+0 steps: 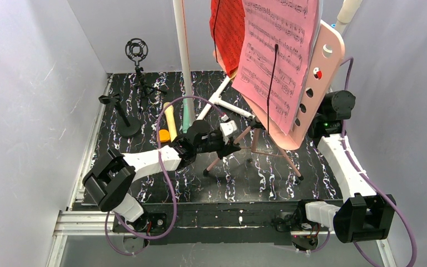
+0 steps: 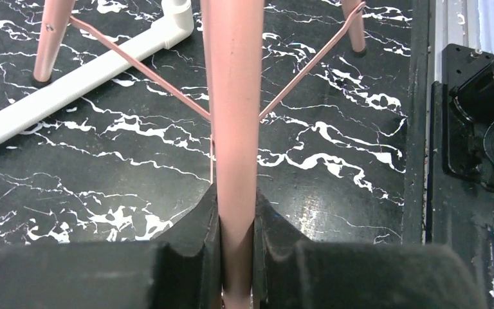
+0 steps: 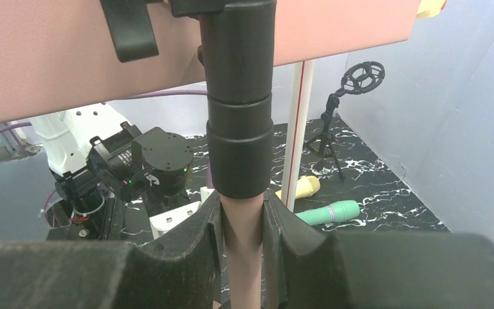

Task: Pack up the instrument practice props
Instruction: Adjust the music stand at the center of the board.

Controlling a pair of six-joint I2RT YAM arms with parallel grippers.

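Observation:
The pink music stand [image 1: 323, 67] stands on its tripod legs [image 1: 281, 151] at the centre right. It carries pink sheet music [image 1: 275, 55] and a red folder [image 1: 228, 30]. My left gripper [image 1: 238, 146] is shut on one of the stand's pink tripod legs low down, just above the leg braces, shown in the left wrist view [image 2: 237, 257]. My right gripper [image 3: 242, 257] is shut on the stand's upright pole [image 3: 242, 232] just under its black collar [image 3: 239, 129]; in the top view the desk hides its fingers. The yellow microphone [image 1: 169, 119] and the mint-green microphone [image 3: 331, 211] lie on the mat.
The white pipe frame [image 1: 184, 61] rises behind the microphones, and its foot [image 2: 83, 84] lies by the tripod. Two black microphone stands [image 1: 136, 61] [image 1: 123, 114] stand at the back left. Grey walls close in the left, back and right sides.

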